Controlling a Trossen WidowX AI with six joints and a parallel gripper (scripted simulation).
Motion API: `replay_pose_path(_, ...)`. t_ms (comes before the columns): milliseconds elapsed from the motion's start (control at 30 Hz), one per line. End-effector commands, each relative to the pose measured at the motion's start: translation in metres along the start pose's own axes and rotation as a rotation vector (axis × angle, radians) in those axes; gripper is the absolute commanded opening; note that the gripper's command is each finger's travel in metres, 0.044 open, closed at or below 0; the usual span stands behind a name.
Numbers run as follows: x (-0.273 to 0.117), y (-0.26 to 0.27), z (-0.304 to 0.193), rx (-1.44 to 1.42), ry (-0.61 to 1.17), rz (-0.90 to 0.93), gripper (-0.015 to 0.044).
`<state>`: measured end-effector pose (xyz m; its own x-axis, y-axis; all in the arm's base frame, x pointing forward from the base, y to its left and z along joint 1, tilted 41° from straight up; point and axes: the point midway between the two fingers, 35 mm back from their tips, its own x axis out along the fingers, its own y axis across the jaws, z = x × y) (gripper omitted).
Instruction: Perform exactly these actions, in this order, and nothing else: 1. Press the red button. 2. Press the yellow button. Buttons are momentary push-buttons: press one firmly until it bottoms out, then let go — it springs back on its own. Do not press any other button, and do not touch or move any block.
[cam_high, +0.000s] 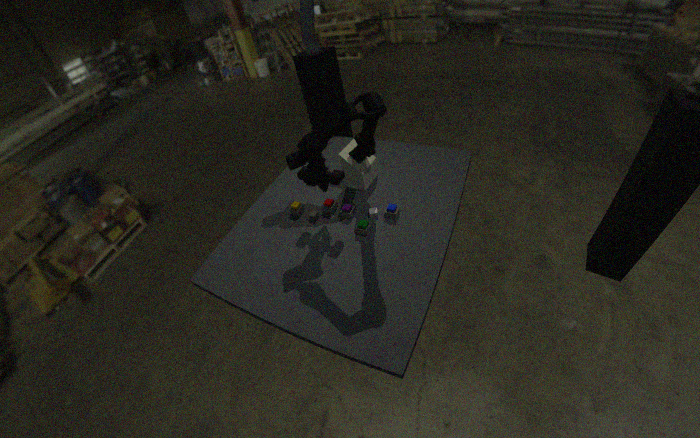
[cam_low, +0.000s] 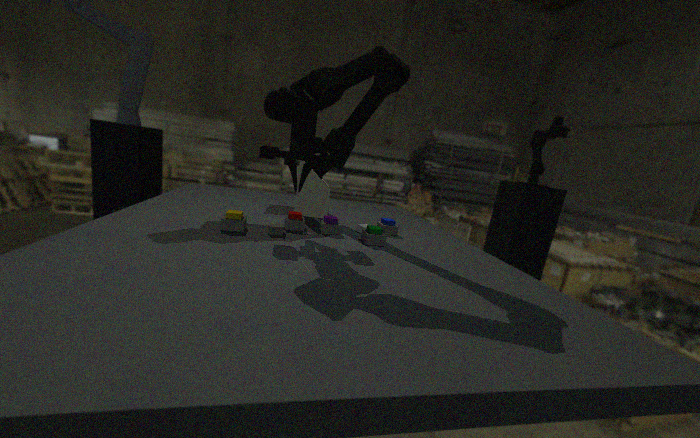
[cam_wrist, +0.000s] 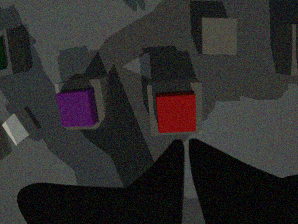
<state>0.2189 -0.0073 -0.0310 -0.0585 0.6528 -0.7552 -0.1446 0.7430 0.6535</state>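
Observation:
The red button (cam_high: 328, 202) (cam_low: 295, 214) (cam_wrist: 176, 112) sits in a grey housing, its cap standing up. The yellow button (cam_high: 295, 205) (cam_low: 234, 214) is at the left end of the group in the top and exterior views, its cap also raised; its cap is not visible in the wrist view. My gripper (cam_high: 324, 189) (cam_low: 298, 191) (cam_wrist: 185, 146) is shut, with no object between the fingers. It hangs above the mat close to the red button, clear of its cap. In the wrist view the fingertips show just below the red cap's lower edge.
The purple button (cam_high: 346, 207) (cam_low: 330, 219) (cam_wrist: 76, 108) is beside the red one. The green button (cam_high: 362, 224) (cam_low: 374, 229) and blue button (cam_high: 391, 207) (cam_low: 388, 221) are farther right. A grey block (cam_low: 277, 232) (cam_wrist: 219, 36) lies between yellow and red; a white block (cam_high: 373, 210) (cam_wrist: 16, 129) is near purple.

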Motion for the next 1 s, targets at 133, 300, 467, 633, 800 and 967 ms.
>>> replay_pose_path(133, -0.034, 0.001, 0.001, -0.012, -0.007, -0.01, 0.002)
replay_pose_path(300, -0.041, -0.038, 0.023, 0.01, -0.021, -0.018, 0.002)
replay_pose_path(467, -0.043, -0.096, 0.045, 0.006, -0.021, -0.022, 0.002)
replay_pose_path(633, -0.038, -0.134, 0.054, -0.016, -0.011, -0.019, 0.002)
replay_pose_path(800, -0.038, -0.134, 0.054, -0.016, -0.011, -0.019, 0.002)
replay_pose_path(967, 0.021, -0.135, 0.055, -0.017, -0.012, -0.017, 0.002)
